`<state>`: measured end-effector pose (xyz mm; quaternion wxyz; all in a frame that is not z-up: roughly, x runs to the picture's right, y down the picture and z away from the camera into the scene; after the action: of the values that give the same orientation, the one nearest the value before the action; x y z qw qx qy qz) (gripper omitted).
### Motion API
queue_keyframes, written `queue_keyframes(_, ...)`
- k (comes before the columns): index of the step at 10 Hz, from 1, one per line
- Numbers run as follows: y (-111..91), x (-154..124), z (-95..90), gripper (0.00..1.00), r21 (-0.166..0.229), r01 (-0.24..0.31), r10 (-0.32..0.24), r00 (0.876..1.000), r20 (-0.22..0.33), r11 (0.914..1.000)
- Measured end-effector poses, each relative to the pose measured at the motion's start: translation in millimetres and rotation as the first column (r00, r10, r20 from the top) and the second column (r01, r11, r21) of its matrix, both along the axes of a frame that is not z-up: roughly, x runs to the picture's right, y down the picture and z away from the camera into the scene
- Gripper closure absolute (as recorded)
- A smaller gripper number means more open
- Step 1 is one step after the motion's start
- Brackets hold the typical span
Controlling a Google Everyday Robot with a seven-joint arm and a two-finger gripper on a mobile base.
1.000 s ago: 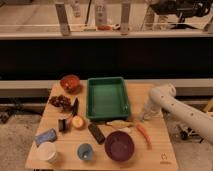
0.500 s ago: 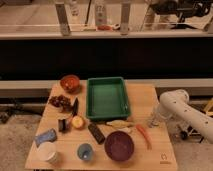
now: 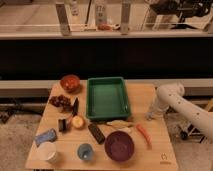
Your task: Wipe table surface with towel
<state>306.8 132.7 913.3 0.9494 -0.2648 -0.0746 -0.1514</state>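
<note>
- Gripper (image 3: pixel 149 116): low at the right side of the table surface (image 3: pixel 155 147), at the end of the white arm (image 3: pixel 172 97), which comes in from the right. We can't tell if it's clenched, released or holding anything.
- Table surface: pale wood, rectangular, centre of view. Small dark ring logo (image 3: pixel 164 156) near the front-right corner.
- Nearest to the gripper: orange carrot-like item (image 3: pixel 143 135), just in front and to the left. A pale longish item (image 3: pixel 119 125) lies further left.
- Green tray (image 3: pixel 107 80): mid-table at the back. Its right rim is near the gripper, w/ a strip of bare wood between.
- Purple bowl (image 3: pixel 119 145) at front centre, w/ a dark flat bar (image 3: pixel 96 133) just left of it.
- Left half is crowded: reddish bowl (image 3: pixel 70 82) at the back-left, dark grape-like cluster (image 3: pixel 60 101), yellowish round fruit (image 3: pixel 77 121), blue item (image 3: pixel 45 136), white cup (image 3: pixel 47 151), small blue cup (image 3: pixel 86 151).
- We see bare wood mostly on the right strip and at the front-right corner.
</note>
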Motion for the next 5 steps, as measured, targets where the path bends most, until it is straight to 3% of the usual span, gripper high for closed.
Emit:
queue_keyframes(2, -12, -15, 10.1, 1.0, 0.006, -0.004, 0.004, 1.0, 0.0, 1.0)
queue_keyframes(5, -14, -35, 9.0, 1.0, 0.01, -0.01, 0.01, 1.0, 0.023, 0.9999)
